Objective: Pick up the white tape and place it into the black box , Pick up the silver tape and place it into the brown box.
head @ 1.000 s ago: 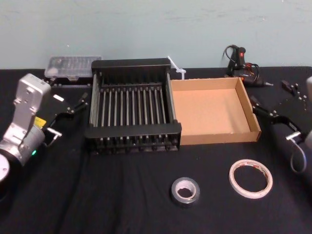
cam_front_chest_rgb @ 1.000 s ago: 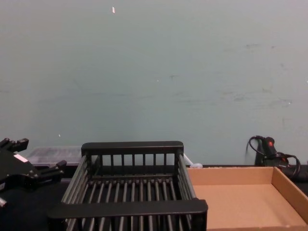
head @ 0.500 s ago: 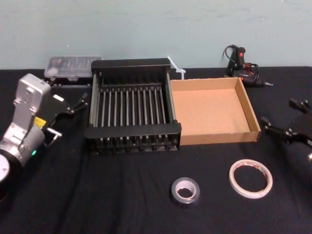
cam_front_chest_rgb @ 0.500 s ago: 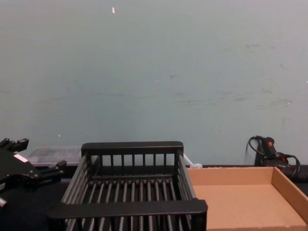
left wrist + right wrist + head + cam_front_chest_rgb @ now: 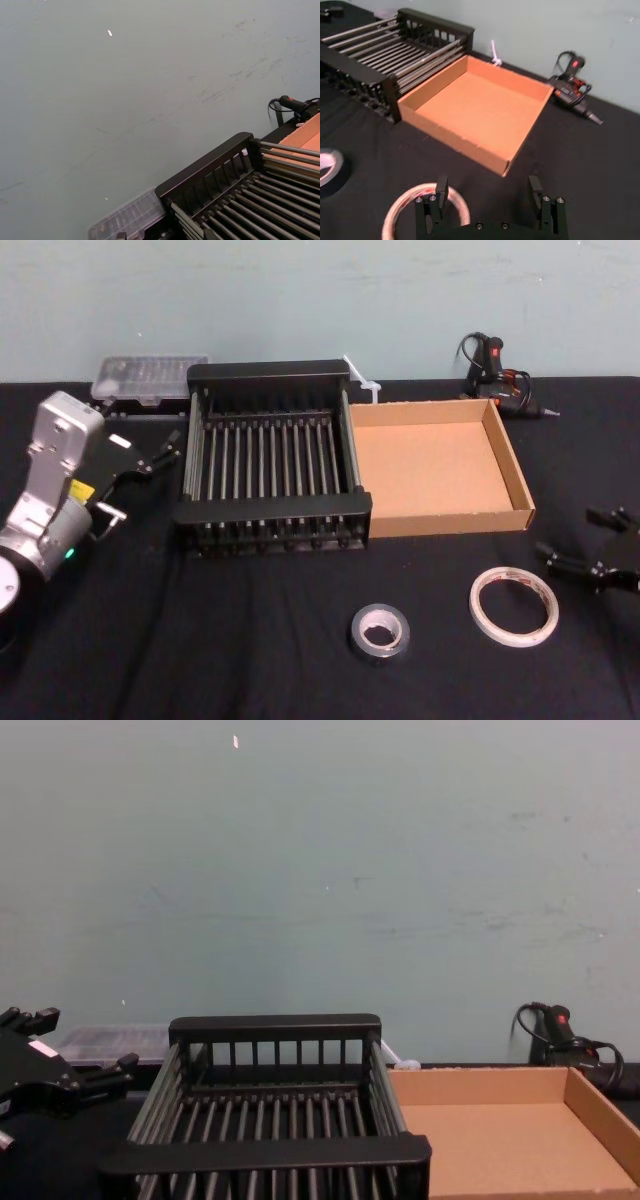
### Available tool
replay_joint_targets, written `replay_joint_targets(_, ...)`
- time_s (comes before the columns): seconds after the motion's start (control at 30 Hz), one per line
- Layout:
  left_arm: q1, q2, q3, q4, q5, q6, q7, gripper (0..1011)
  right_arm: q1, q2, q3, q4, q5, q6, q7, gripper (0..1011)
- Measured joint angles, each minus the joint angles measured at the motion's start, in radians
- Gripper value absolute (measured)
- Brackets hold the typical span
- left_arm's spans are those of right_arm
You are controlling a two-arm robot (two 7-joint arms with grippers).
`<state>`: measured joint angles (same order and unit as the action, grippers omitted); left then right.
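The white tape [image 5: 476, 608] lies flat on the black cloth at the front right, red print on its core. Left of it lies the smaller dark silver tape [image 5: 380, 654]. Behind them the black box [image 5: 272, 506] and the brown box [image 5: 430, 470] stand side by side, both empty. My right gripper [image 5: 566, 532] hovers open just right of the white tape. In the right wrist view its fingers [image 5: 441, 189] stand wide apart, with the white tape [image 5: 395, 212] under the left one and the silver tape [image 5: 327, 167] at the edge. My left gripper [image 5: 165, 450] is parked, open, left of the black box.
A clear plastic case [image 5: 150, 375] sits behind the black box on the left. A black glue gun with cable [image 5: 495, 370] lies behind the brown box. A white strip [image 5: 360, 380] pokes up between the boxes at the back.
My right gripper has moved from beside the brown box toward the table's front, ending close to the white tape. The left arm and both tapes have not moved.
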<state>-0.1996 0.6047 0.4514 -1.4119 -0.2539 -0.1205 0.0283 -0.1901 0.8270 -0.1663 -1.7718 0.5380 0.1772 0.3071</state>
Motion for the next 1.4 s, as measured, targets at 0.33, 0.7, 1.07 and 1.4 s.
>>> replay_joint_targets(0.33,0.000,0.000,0.000,0.000,0.000,0.000,0.000,1001,-0.004,-0.017,-0.008,0.012,-0.004,0.050,0.048,1002)
replay_joint_targets(0.7,0.000,0.000,0.000,0.000,0.000,0.000,0.000,1001,0.027,-0.048,-0.036,0.057,-0.026,0.091,0.080,1002)
replay_joint_targets(1.07,0.000,0.000,0.000,0.000,0.000,0.000,0.000,1001,0.067,-0.084,-0.066,0.096,-0.062,0.110,0.080,1002)
replay_joint_targets(1.4,0.000,0.000,0.000,0.000,0.000,0.000,0.000,1001,0.097,-0.113,-0.086,0.130,-0.094,0.117,0.081,1002)
